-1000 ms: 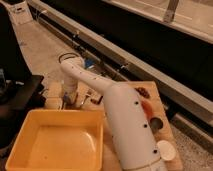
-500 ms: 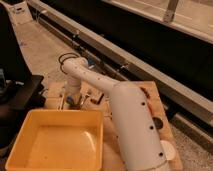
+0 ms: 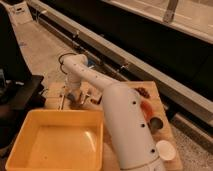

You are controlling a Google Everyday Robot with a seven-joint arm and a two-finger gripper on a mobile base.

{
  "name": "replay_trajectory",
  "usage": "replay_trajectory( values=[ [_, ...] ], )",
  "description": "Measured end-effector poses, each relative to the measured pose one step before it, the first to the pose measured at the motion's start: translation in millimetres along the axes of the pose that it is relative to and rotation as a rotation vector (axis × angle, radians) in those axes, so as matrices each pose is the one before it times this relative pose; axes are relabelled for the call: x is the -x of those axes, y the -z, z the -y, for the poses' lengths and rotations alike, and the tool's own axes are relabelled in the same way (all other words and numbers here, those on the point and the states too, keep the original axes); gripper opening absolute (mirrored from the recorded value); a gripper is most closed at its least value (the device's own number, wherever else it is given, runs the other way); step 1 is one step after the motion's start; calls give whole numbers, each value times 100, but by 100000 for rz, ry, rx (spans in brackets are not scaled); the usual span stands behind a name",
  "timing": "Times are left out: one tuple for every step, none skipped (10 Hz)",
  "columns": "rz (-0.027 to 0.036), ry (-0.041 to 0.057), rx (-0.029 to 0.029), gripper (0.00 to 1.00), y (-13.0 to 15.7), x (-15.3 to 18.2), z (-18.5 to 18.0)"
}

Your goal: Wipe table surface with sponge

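Note:
The table surface is a light brown wooden top, partly covered by my white arm and the tub. My gripper hangs from the bent wrist, low over the table's far left part, just behind the yellow tub. Something small and dark sits right under and beside it, but I cannot tell what it is. I cannot make out the blue-grey sponge; if it is at the gripper, the gripper hides it.
A big yellow plastic tub fills the front left. At the table's right end are a white cup, a dark round can and a red-orange item. Dark furniture stands to the left, and a metal rail runs behind.
The arm's elbow has shifted slightly back to the left. The gripper stays low over the table's left end, at nearly the same spot.

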Motion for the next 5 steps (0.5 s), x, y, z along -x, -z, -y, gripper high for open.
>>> replay_trajectory(
  values=[
    [884, 392, -343, 0, -397, -292, 248],
    [1418, 399, -501, 0, -520, -256, 200],
    [1308, 550, -917, 0, -415, -28, 178],
    [1050, 567, -804, 0, -99, 254, 129],
    [848, 1113, -886, 0, -63, 749, 222]
  ],
)
